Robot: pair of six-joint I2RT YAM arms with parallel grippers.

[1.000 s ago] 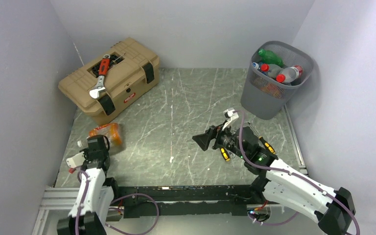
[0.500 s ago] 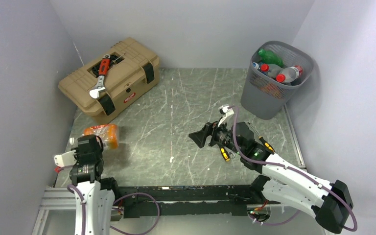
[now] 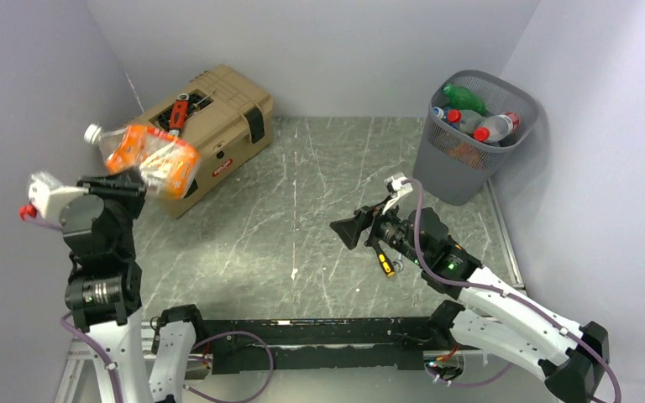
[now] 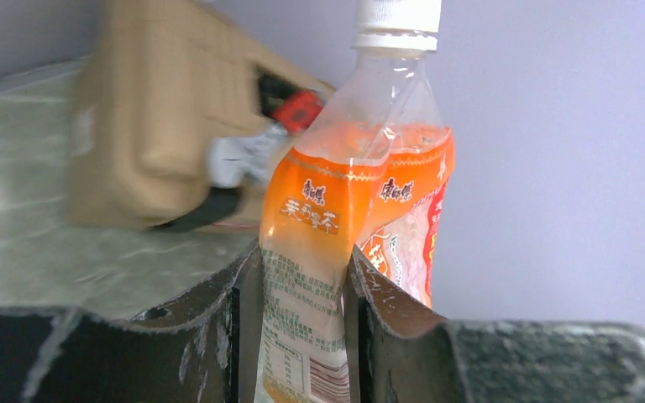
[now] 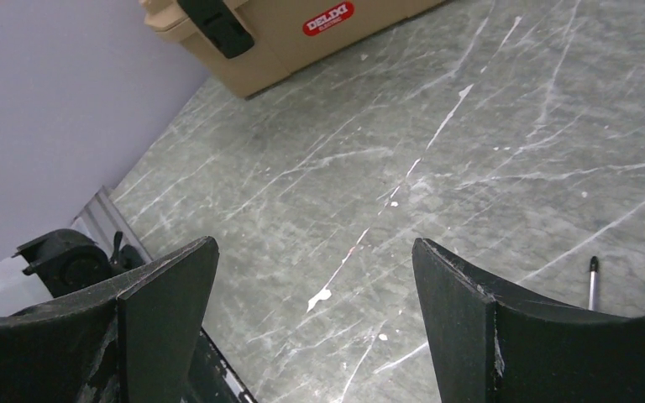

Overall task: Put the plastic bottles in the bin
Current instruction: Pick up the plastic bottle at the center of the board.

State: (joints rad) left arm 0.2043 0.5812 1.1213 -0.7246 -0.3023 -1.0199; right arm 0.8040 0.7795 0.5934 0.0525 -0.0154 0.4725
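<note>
Left wrist shows the left gripper (image 4: 302, 290) pinching the orange bottle (image 4: 361, 176), cap pointing away.

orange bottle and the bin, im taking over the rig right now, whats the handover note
Left claw: shut on the orange-label bottle, held in the air over the left side of the table, near the tan toolbox.
Right claw: open, empty, well above mid-table.
Done: several bottles already sit in the grey mesh bin at far right.
Left: get the held bottle across into the bin; no other loose bottle is in view.
</note>
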